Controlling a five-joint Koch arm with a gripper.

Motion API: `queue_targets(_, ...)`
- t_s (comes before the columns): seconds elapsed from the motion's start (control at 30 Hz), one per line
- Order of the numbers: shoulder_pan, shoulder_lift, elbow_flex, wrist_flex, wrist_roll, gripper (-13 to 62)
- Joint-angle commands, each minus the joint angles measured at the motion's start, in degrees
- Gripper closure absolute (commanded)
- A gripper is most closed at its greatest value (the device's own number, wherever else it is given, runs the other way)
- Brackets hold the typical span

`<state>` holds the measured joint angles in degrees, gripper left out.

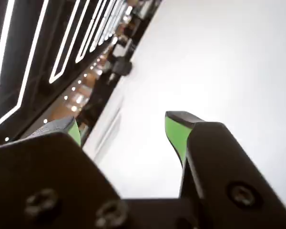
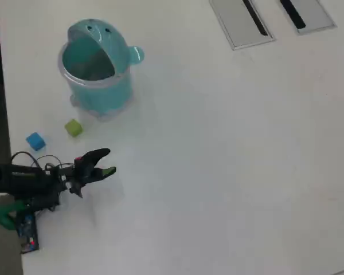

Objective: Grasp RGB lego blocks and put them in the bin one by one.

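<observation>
In the overhead view the teal bin point(image 2: 97, 66) stands at the upper left, its domed lid swung so the mouth shows. A yellow-green lego block point(image 2: 73, 128) and a blue lego block point(image 2: 35, 141) lie on the white table just below the bin. My gripper point(image 2: 109, 161) hovers below and right of the two blocks, apart from both and pointing right. In the wrist view my gripper point(image 1: 124, 123) is open; its green-padded fingers point(image 1: 176, 131) stand wide apart with only white table between them. Neither the blocks nor the bin appear in the wrist view.
Two flat grey panels with dark slots point(image 2: 241, 20) point(image 2: 307, 14) lie at the table's top right. The arm's body and its green clamp point(image 2: 3, 215) sit at the table's left edge. A dark ceiling with light strips point(image 1: 33, 52) fills the wrist view's upper left.
</observation>
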<state>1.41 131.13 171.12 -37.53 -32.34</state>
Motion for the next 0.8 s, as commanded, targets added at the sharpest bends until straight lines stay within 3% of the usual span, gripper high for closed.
queue_targets(0.0, 0.53, 4.13, -6.06, 2.11, -1.23, 17.4)
queue_targets(0.33, 1.58, 4.13, -23.29, 15.91, -4.75, 18.2)
queue_targets(0.57, -2.02, 4.31, -42.71, 38.94, -4.75, 18.0)
queue_targets(0.77, -5.01, 4.31, -52.29, 53.00, -12.39, 16.6)
